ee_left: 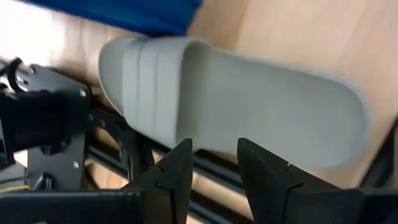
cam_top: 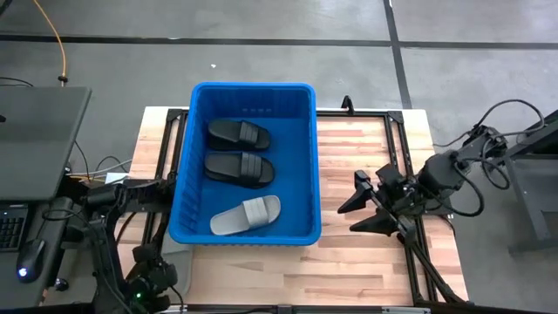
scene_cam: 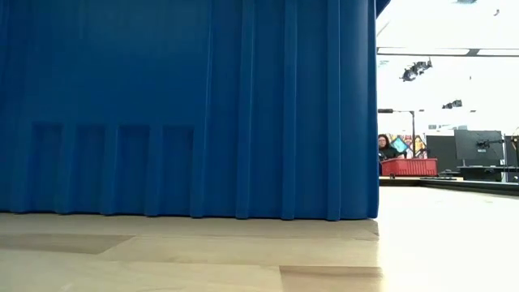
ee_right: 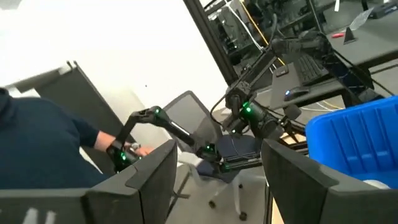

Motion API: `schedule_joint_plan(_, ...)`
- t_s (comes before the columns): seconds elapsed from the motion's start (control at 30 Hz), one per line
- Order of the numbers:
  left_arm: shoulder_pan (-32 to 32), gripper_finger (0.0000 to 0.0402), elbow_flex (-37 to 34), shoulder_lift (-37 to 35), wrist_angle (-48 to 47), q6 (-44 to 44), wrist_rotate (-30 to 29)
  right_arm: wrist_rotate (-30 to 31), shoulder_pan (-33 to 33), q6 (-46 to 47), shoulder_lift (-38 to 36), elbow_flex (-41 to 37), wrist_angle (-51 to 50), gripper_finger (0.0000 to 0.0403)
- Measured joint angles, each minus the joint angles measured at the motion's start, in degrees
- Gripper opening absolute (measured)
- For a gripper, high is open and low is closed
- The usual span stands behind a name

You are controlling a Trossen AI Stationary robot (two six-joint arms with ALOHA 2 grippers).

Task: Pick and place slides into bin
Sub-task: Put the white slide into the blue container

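Note:
The blue bin (cam_top: 253, 231) stands mid-table and fills the low view (scene_cam: 186, 105). Two black slides (cam_top: 238, 133) (cam_top: 240, 167) and one light grey slide (cam_top: 247, 215) lie flat on its floor. Another light grey slide (ee_left: 236, 106) lies sole down on the table by the bin's near left corner, and shows as a grey patch in the high view (cam_top: 180, 255). My left gripper (ee_left: 214, 163) is slightly open over this slide's long side, and shows in the high view (cam_top: 164, 269). My right gripper (cam_top: 357, 212) is open and empty to the right of the bin. In the left wrist view, my left gripper's fingertips (ee_left: 181, 155) line up with the long side edge (ee_left: 211, 146) of the grey slide on the table, coming at it across its length. I cannot tell whether they touch it. The slide lies flat on the table.
Black frame rails (ee_left: 124, 149) run beside the table's left edge close to the slide. Bare wood (cam_top: 366, 270) lies near and right of the bin. The right wrist view shows the bin's corner (ee_right: 360, 137) and a person's sleeve (ee_right: 37, 143) beyond the table.

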Motion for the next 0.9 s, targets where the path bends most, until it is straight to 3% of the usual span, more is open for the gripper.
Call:
schedule_joint_plan(0.23,0.73,0.0118,-2.54,-0.07,0.04,1.82,-5.37,-0.33,0.02,6.64,-0.40,-7.15,5.38,0.0222)
schedule_joint_plan(0.4,0.81,0.0143,-3.62,-0.09,0.11,1.90,-7.97,1.17,0.34,7.40,-0.23,-8.15,7.82,0.0222)
schedule_joint_plan(0.67,0.65,0.0197,-12.20,-0.09,1.66,-2.51,0.85,1.08,1.13,6.38,-0.38,-8.15,10.33,0.0222)
schedule_joint_plan(0.9,0.83,0.0208,-15.07,-0.09,6.11,-5.68,-1.20,-2.36,2.60,6.34,-0.32,-8.15,9.87,0.0222)
